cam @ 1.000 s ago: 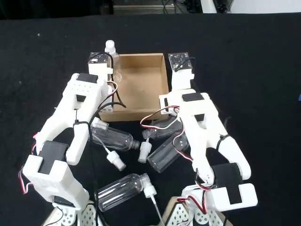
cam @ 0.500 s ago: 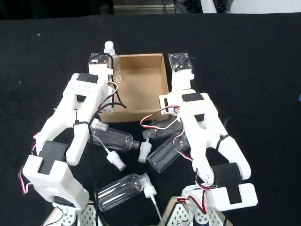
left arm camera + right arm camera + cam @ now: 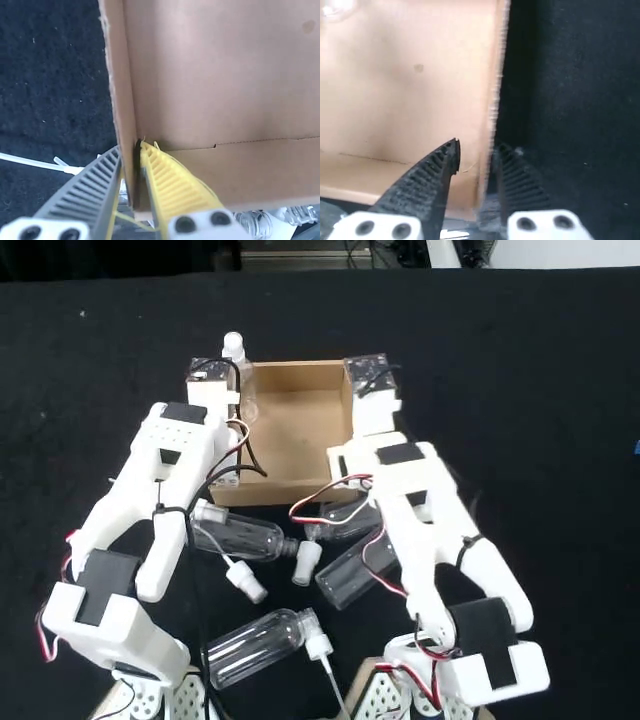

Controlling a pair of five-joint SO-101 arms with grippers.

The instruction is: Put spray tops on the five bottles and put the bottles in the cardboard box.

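1. Both arms and the cardboard box (image 3: 285,493) have slid a little toward the near side of the black table (image 3: 540,390). The tip of the right arm has also gone a bit to the left.
2. The left claw (image 3: 131,147) is pinching the left wall of the box, close to the near corner. Its grey finger (image 3: 90,190) is outside the wall and its yellow finger (image 3: 170,185) is inside. The wall is squeezed between them.
3. A standing bottle (image 3: 234,348) with a white spray top on it is upright at the far left corner of the box, behind the left claw. I cannot tell if it touches the box.
4. The box sits open on top, between the two claws.
5. Four bottles lie on their sides on the table, on the near side of the box.
   - The left bottle (image 3: 240,536) is just beside the box.
   - One loose spray top (image 3: 246,580) and another loose spray top (image 3: 307,562) lie near its neck.
   - The near bottle (image 3: 255,645) has a spray top (image 3: 318,645) at its neck.
   - The small bottle (image 3: 338,522) and the big bottle (image 3: 345,578) lie partly under the right arm.
6. The right claw (image 3: 479,146) is spread over the right wall of the box. Its inner finger (image 3: 427,175) is inside, with a gap to the wall. Its outer finger (image 3: 517,180) is outside, close to the wall.
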